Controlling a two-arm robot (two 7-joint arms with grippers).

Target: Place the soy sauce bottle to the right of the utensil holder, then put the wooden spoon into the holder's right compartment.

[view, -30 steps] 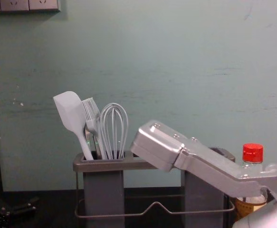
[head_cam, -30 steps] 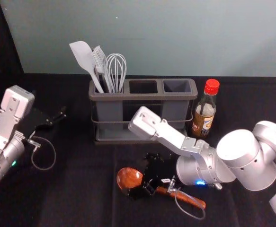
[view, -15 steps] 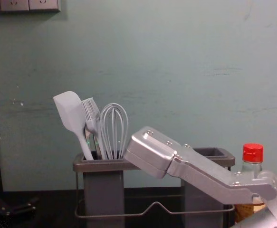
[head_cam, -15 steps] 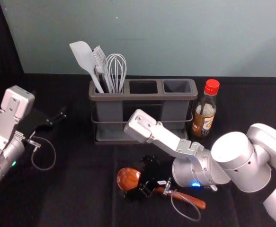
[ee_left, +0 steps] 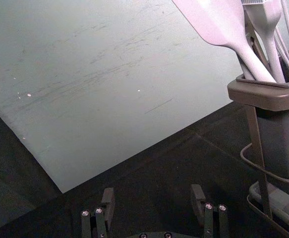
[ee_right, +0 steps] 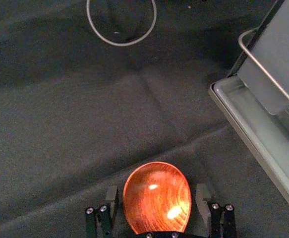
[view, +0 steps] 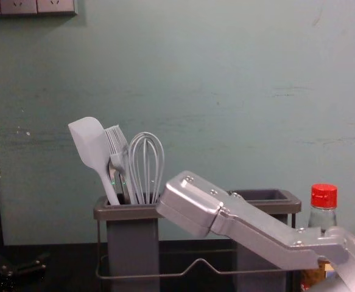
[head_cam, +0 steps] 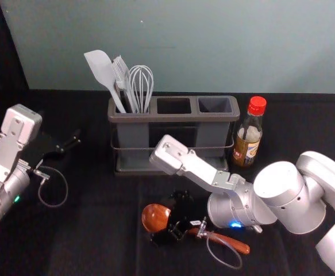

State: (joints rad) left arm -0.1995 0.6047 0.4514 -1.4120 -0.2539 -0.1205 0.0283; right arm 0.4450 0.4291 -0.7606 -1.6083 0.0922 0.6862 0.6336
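The utensil holder (head_cam: 173, 118) stands with a spatula, brush and whisk in its left compartment; its middle and right compartments look empty. Close to its right side, the soy sauce bottle (head_cam: 248, 138) is upright, its red cap also visible in the chest view (view: 324, 196). The wooden spoon (head_cam: 155, 218) lies in front of the holder, bowl to the left. My right gripper (head_cam: 170, 217) is over the spoon near the bowl; in the right wrist view the open right gripper (ee_right: 157, 190) has the bowl (ee_right: 156, 198) between its fingers. My left gripper (head_cam: 72, 142) is parked open left of the holder.
The right forearm (view: 256, 228) crosses before the holder in the chest view. A thin cable loop (head_cam: 227, 253) hangs from the right wrist over the spoon's handle. Behind the table rises a plain wall (head_cam: 213, 46).
The right arm and gripper have shifted slightly left, toward the spoon's bowl, slowing over the last half second. The left arm, bottle, holder and spoon look unmoved.
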